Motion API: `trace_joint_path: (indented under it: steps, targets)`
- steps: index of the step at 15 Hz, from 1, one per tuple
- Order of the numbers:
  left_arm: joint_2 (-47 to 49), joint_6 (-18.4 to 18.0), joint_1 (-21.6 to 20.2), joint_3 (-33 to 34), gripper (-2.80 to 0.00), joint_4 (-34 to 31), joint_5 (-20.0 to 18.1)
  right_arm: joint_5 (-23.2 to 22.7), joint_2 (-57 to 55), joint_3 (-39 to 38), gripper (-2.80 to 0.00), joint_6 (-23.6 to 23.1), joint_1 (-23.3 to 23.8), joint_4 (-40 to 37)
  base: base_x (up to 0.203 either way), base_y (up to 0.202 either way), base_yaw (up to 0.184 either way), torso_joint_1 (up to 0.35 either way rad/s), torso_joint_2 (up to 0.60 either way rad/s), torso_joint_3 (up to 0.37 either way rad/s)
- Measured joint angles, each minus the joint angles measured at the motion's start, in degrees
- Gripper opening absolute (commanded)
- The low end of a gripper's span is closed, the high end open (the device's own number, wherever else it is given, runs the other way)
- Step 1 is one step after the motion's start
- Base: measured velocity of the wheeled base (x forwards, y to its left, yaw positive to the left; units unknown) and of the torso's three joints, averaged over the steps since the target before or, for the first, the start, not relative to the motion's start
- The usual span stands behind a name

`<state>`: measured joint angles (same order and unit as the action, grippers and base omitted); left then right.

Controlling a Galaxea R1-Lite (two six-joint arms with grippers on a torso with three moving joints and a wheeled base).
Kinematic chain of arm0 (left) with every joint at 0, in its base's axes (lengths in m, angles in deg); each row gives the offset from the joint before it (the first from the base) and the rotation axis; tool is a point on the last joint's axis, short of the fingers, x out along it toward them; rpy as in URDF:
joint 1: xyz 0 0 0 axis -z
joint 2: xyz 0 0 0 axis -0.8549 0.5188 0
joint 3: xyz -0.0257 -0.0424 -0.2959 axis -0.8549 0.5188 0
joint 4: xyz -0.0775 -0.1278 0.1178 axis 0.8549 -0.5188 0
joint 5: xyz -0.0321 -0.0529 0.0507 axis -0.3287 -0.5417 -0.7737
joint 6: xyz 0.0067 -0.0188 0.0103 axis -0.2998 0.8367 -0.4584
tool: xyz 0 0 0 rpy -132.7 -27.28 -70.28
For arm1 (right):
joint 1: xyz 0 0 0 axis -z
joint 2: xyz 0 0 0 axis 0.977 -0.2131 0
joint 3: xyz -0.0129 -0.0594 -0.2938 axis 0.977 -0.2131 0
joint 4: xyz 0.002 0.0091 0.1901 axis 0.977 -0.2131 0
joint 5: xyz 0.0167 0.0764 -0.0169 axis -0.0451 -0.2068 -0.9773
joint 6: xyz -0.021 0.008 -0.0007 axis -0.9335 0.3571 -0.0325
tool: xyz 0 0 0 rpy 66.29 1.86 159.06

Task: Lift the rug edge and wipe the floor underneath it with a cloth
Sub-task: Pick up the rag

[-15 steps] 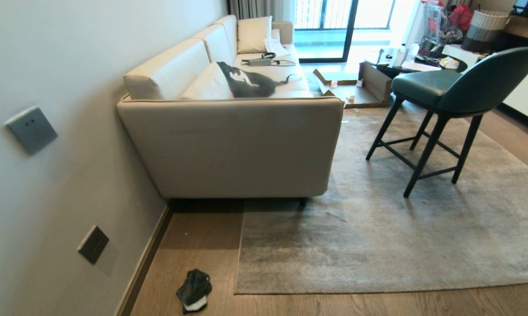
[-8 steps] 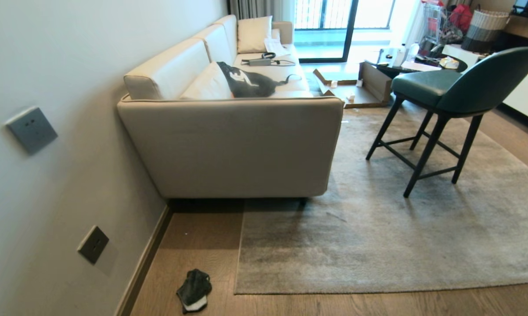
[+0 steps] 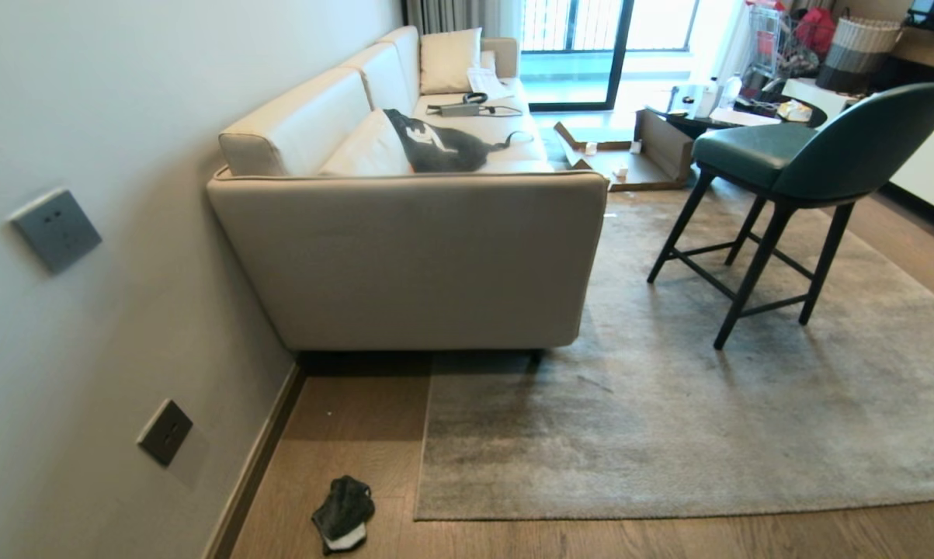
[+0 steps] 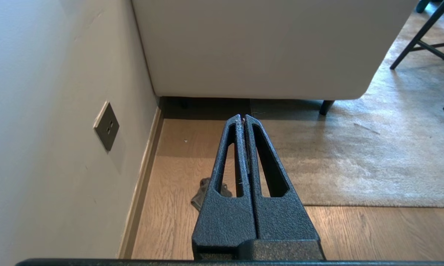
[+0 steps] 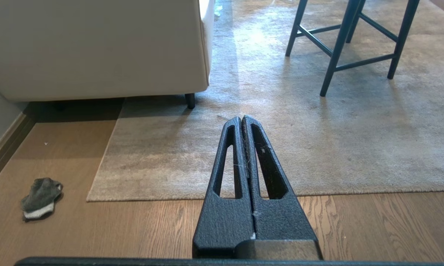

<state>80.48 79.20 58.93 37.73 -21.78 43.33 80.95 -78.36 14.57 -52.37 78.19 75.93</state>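
Observation:
A grey-beige rug lies flat on the brown wood floor (image 3: 342, 435); its near rug edge (image 3: 668, 515) runs across the head view, with the corner close to the cloth. The cloth (image 3: 344, 512), a dark grey crumpled wad with a pale edge, lies on the floor between the wall and the rug corner. In the wrist views the cloth (image 5: 41, 197) sits apart from both grippers. My left gripper (image 4: 243, 117) is shut and empty above the floor, partly hiding the cloth (image 4: 203, 192). My right gripper (image 5: 242, 118) is shut and empty above the rug edge (image 5: 354, 194). Neither arm shows in the head view.
A cream sofa (image 3: 404, 256) stands against the left wall (image 3: 86, 310), its outer legs on the rug. A green bar chair (image 3: 793, 178) with dark legs stands on the rug at right. Cardboard and clutter lie beyond. A wall socket (image 3: 164, 432) sits low by the skirting.

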Motion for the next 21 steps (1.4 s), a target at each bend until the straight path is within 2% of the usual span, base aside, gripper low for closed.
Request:
trace_joint_path:
  steps: [21]
  targets:
    - [0.0,-0.1,0.0,0.0,-2.80,0.0,0.0,0.0,0.0,0.0,-2.80,0.0,0.0,0.0,0.000,0.000,0.000,0.000,0.00,0.000]
